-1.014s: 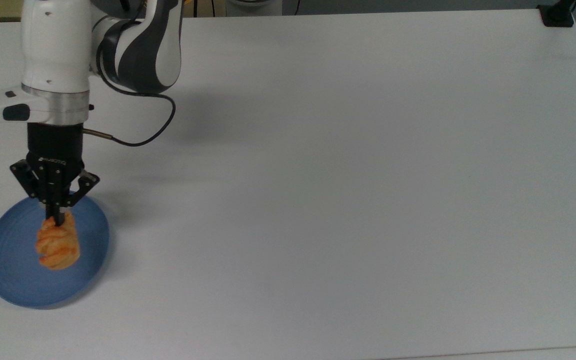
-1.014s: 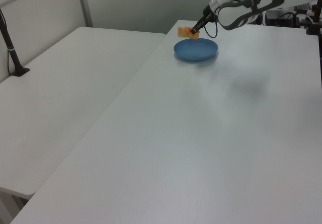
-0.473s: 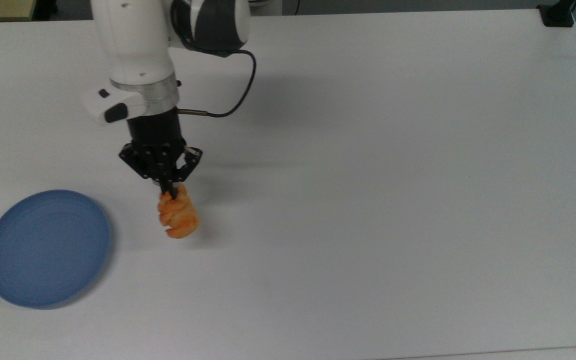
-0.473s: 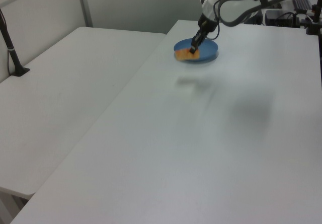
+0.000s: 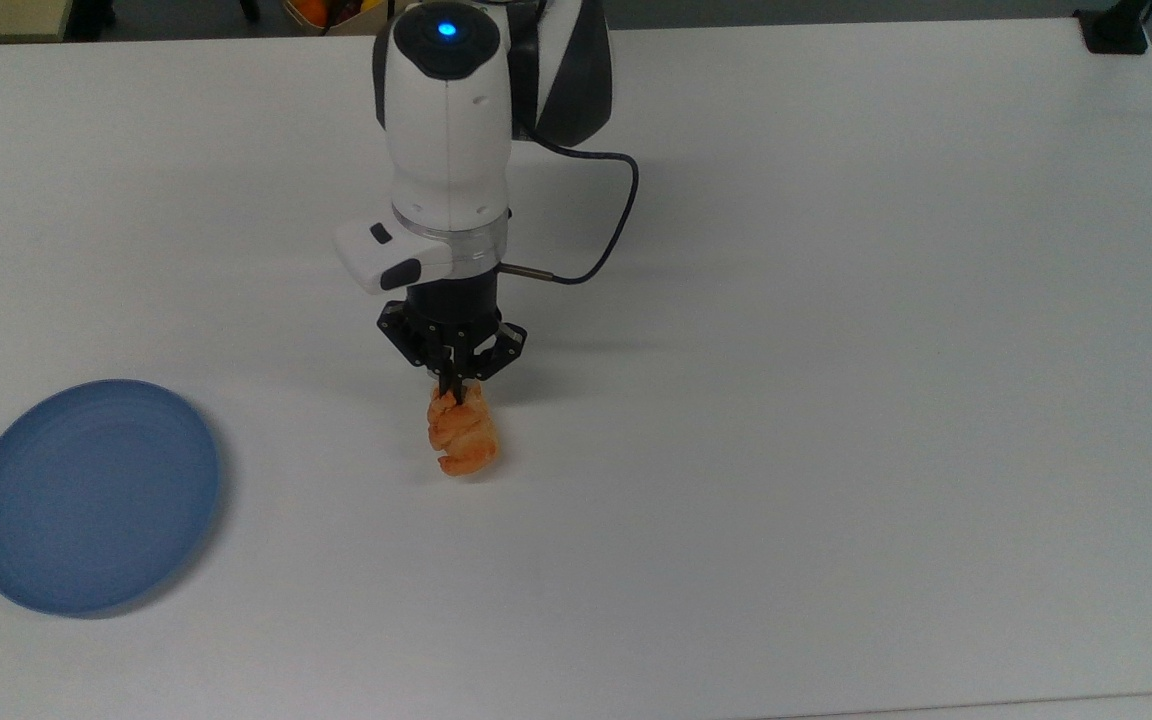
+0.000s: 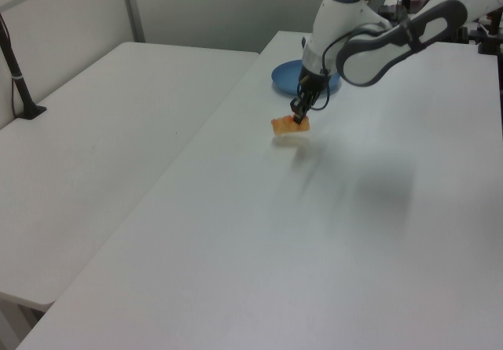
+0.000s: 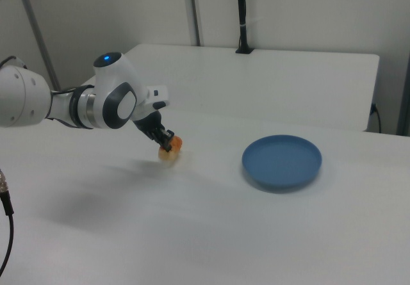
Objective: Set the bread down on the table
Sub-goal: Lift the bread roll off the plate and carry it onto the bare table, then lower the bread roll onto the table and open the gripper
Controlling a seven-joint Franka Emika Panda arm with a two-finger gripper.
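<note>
Your pincer (image 5: 452, 383) is clamped on the bread (image 5: 463, 432), low over the bench (image 5: 836, 400), well apart from the plate (image 5: 56, 560). You're at the set-down: ease it lower until it rests, then spread the pincer.

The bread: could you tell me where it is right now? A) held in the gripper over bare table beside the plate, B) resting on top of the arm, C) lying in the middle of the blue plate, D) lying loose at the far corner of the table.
A: the gripper is shut on one end of the bread, over bare table, with the blue plate away on the top view's left.
</note>
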